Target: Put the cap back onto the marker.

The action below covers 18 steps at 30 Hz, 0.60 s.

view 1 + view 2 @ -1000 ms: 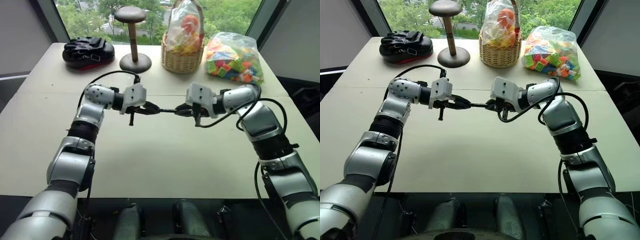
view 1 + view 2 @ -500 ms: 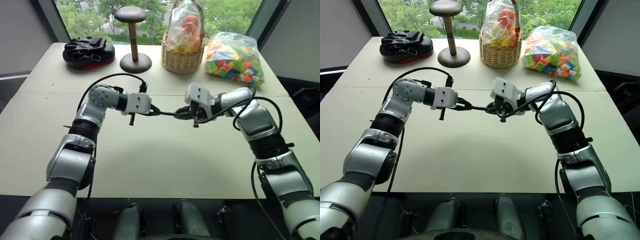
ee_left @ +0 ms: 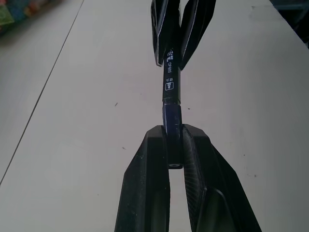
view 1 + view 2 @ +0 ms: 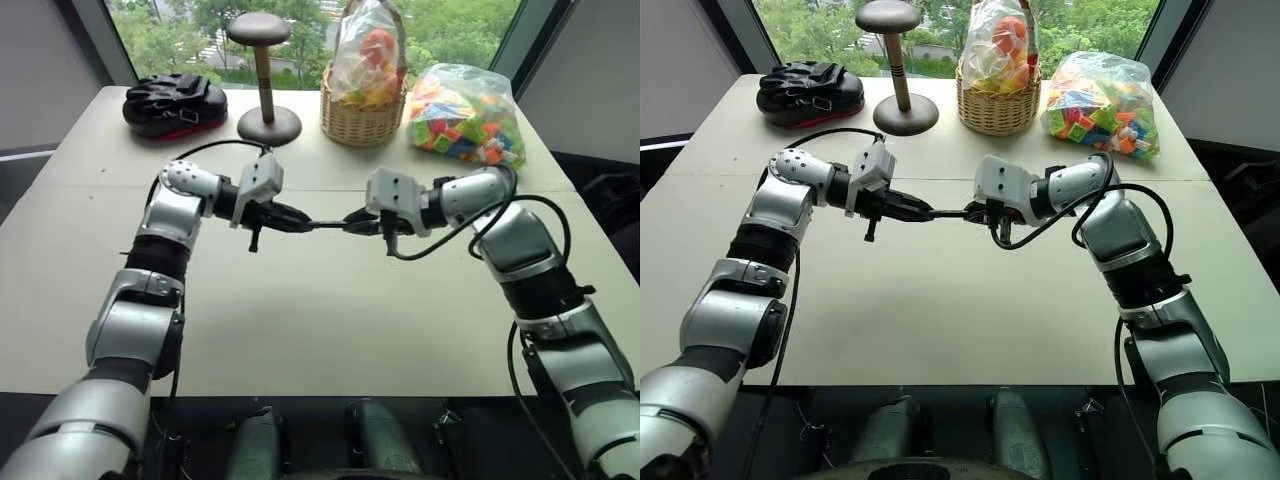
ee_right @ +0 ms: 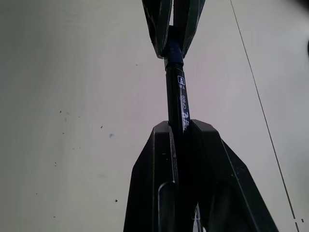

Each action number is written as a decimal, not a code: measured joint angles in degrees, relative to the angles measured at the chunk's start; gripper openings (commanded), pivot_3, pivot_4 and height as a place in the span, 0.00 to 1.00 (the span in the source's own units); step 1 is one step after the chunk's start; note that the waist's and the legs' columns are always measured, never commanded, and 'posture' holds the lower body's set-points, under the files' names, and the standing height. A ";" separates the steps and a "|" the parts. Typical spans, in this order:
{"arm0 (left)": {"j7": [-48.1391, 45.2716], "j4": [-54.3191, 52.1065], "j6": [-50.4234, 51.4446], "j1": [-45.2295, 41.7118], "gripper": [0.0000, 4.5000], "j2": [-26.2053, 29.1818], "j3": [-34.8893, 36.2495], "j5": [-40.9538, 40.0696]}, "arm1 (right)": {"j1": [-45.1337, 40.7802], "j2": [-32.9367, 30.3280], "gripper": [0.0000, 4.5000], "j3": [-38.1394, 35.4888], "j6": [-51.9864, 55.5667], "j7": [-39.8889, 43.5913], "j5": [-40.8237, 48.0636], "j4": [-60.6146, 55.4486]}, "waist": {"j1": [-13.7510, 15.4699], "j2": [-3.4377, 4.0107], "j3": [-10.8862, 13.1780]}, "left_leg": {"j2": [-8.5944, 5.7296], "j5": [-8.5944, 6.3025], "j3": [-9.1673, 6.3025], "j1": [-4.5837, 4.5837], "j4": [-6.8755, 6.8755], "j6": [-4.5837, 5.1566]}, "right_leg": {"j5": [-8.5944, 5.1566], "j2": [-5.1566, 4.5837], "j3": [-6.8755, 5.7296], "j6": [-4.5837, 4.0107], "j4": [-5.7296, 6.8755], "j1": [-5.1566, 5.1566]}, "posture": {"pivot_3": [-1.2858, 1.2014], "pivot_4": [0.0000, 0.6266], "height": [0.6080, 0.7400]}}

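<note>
Pale beige, the desk (image 4: 320, 320) runs up to a window with greenery outside, and along its far edge stand a black padded item (image 4: 175, 103) at the left, a brown wooden stand (image 4: 264, 75), a wicker basket (image 4: 363, 118) with a bagged bundle in it, and a clear bag of coloured blocks (image 4: 465, 115) at the right. Both arms meet over the middle of the desk, above its surface. The left claw (image 4: 296, 222) reaches in from the left, the right claw (image 4: 354, 222) from the right, and their tips face each other with a short gap between. Across that gap runs the marker (image 3: 170, 87), a thin black stick with small white print on its barrel, lying roughly level and in line with both claws. The right claw is pinched tight on the printed barrel end. The left claw is pinched tight on the other end, where the cap (image 3: 173, 130) sits as a short dark piece in line with the barrel and touching it; whether it is pushed fully home cannot be told. Neither marker nor cap touches the desk
</note>
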 measured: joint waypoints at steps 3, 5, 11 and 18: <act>-0.12 -1.58 4.56 -0.08 0.01 0.88 -0.64 -1.46 | 0.00 -0.33 0.00 0.35 -2.68 -0.37 -1.59 -0.92 | 0.07 0.00 0.00 | 0.00 0.00 -0.01 -0.01 0.00 0.00 | 0.00 -0.01 0.00 0.00 0.00 0.00 | 0.52 0.24 1.00; -0.12 -2.56 7.01 -0.17 0.01 1.57 -1.54 -2.23 | 0.00 -0.43 0.00 0.67 -4.23 -0.58 -2.59 -1.03 | 0.10 0.00 0.00 | 0.00 0.00 0.00 0.00 0.00 0.00 | 0.00 -0.02 0.00 0.00 0.00 0.00 | 0.52 0.24 1.00; -0.11 -4.04 9.98 -0.28 0.01 2.33 -3.30 -2.71 | 0.30 -0.84 0.00 2.17 -6.39 -1.32 -5.49 -1.80 | 0.12 0.00 0.00 | 0.00 0.01 0.00 0.00 0.00 -0.01 | 0.00 -0.02 0.00 0.00 0.00 0.00 | 0.52 0.24 1.00; 2.00 -4.14 7.31 -0.22 0.01 0.40 -2.81 -1.26 | 0.54 0.26 0.00 1.78 3.49 -1.35 -4.35 -3.73 | 0.15 0.00 0.00 | 0.00 0.01 0.00 0.00 0.01 -0.03 | 0.00 -0.04 0.00 -0.01 0.01 0.00 | 0.52 0.24 1.00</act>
